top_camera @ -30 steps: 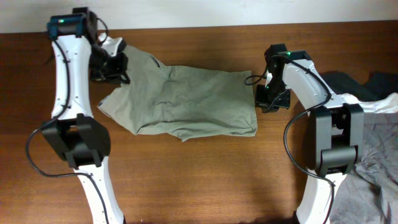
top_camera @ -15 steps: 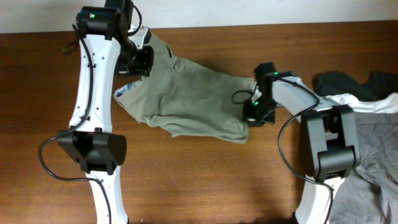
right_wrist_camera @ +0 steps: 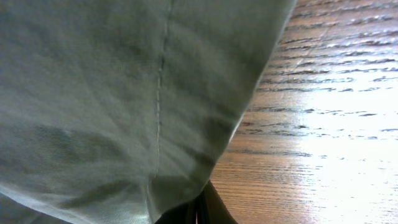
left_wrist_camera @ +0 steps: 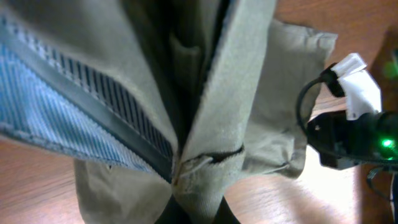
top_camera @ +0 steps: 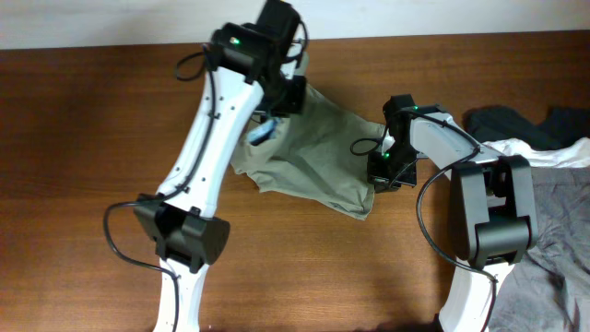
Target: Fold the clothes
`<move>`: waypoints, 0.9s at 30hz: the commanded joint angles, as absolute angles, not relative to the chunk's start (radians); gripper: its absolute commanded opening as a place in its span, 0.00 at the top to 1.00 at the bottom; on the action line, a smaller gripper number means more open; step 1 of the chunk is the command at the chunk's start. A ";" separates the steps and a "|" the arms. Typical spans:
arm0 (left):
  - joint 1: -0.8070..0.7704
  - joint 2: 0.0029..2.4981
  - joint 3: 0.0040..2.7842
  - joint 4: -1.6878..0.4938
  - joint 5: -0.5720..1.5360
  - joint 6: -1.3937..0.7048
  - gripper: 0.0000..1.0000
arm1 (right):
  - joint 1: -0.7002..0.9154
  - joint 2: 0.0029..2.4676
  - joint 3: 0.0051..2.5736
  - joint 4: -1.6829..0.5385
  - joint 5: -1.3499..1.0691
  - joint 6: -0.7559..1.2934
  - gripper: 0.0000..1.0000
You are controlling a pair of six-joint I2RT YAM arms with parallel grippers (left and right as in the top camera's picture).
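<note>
Sage-green cotton shorts (top_camera: pixel 313 161) bunched near centre of brown wooden worktop (top_camera: pixel 92 138) in overhead view, partly lifted, draped from 11 o'clock down to 4 o'clock. Left hand (top_camera: pixel 284 100) clamped on cloth's 11 o'clock edge, pale blue inner edge (top_camera: pixel 261 132) hanging just below. Right hand (top_camera: pixel 383 173) pinched tight on cloth's 3 o'clock edge. Grey garment (top_camera: pixel 553 221), dark garment (top_camera: pixel 516 120) and white garment (top_camera: pixel 544 152) heaped at 3 o'clock of worktop, apart from shorts.

Left wrist view: dark fingers (left_wrist_camera: pixel 214 211) at 6 o'clock, closed on a fold of green cloth beside a seam. Blue striped lining at 9 o'clock. Right hand, black with a green light, at 3 o'clock beside cloth's far corner.

Right wrist view: green fabric filling frame from 7 to 1 o'clock, stitched seam running downward. Dark fingers (right_wrist_camera: pixel 214 208) at 6 o'clock shut on hem. Bare wood grain at 3 o'clock.
</note>
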State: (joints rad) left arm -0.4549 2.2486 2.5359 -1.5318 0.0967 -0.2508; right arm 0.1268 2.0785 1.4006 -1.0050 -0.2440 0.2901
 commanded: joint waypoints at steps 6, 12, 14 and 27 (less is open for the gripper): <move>-0.597 2.216 2.352 -1.352 0.094 -0.356 1.00 | 0.138 2.083 1.397 -0.987 -0.212 0.289 0.95; -0.667 2.218 2.292 -1.251 0.116 -0.379 1.00 | 0.138 2.083 1.397 -0.987 -0.212 0.289 0.95; -0.696 2.218 2.292 -1.232 0.119 -0.393 0.99 | 0.138 2.083 1.397 -0.987 -0.212 0.289 0.95; -0.682 2.206 2.295 -1.259 0.107 -0.339 0.51 | 0.061 2.047 1.418 -1.048 -0.156 0.317 0.95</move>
